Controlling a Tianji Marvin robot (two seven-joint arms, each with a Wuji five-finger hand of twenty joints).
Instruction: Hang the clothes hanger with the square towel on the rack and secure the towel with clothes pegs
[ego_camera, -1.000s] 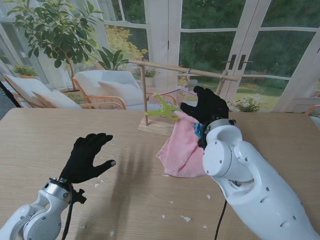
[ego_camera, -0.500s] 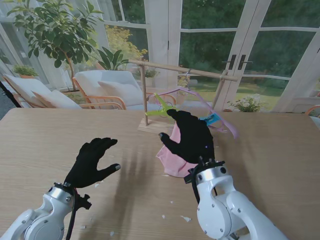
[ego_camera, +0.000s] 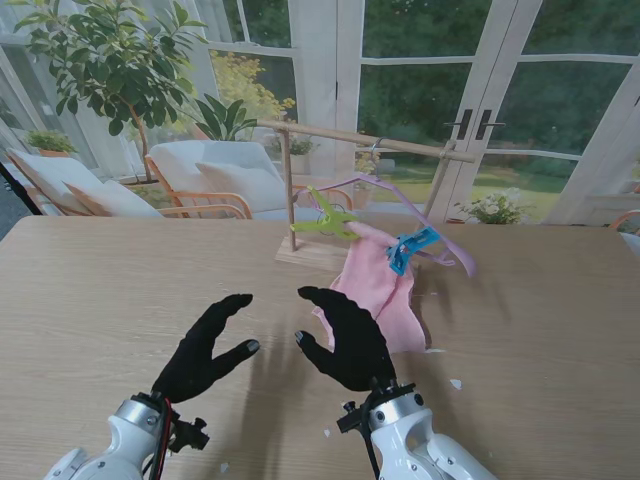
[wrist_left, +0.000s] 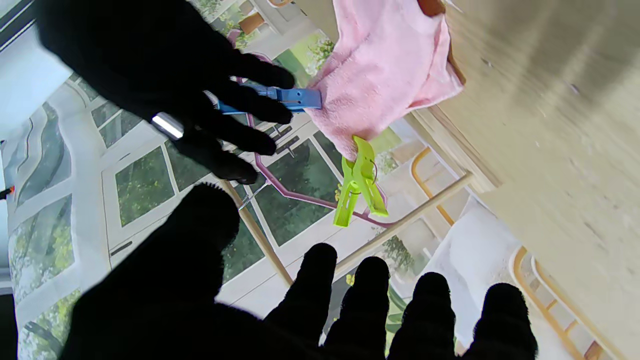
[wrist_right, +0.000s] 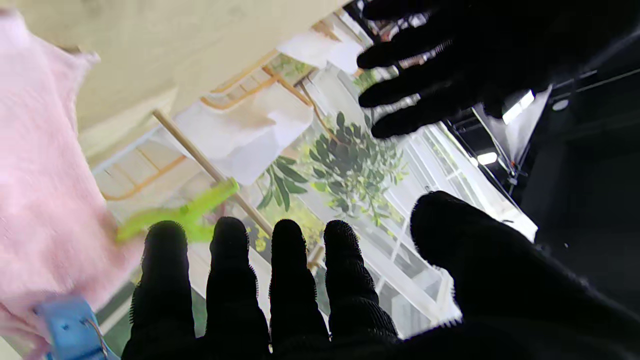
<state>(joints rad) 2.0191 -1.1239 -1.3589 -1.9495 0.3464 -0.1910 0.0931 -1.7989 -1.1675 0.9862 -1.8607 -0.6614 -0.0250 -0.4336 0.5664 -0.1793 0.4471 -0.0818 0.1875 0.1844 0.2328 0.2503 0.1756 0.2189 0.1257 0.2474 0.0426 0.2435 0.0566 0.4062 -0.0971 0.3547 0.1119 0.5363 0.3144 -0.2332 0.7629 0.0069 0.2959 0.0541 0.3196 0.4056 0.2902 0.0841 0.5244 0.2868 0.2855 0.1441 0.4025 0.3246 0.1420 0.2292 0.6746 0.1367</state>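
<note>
With the towel (ego_camera: 378, 290) pegged on the hanger (ego_camera: 440, 243) on the rack (ego_camera: 365, 140), I keep my left hand (ego_camera: 205, 350) and right hand (ego_camera: 345, 340) spread, empty, clear of it.

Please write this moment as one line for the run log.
left hand: open | right hand: open | towel: on hanger, green peg and blue peg attached

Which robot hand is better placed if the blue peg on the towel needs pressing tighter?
Right. The right robot hand is open and sits just nearer to me than the pink towel, below the blue peg. The left robot hand, also open, is farther left, away from the hanger.
</note>
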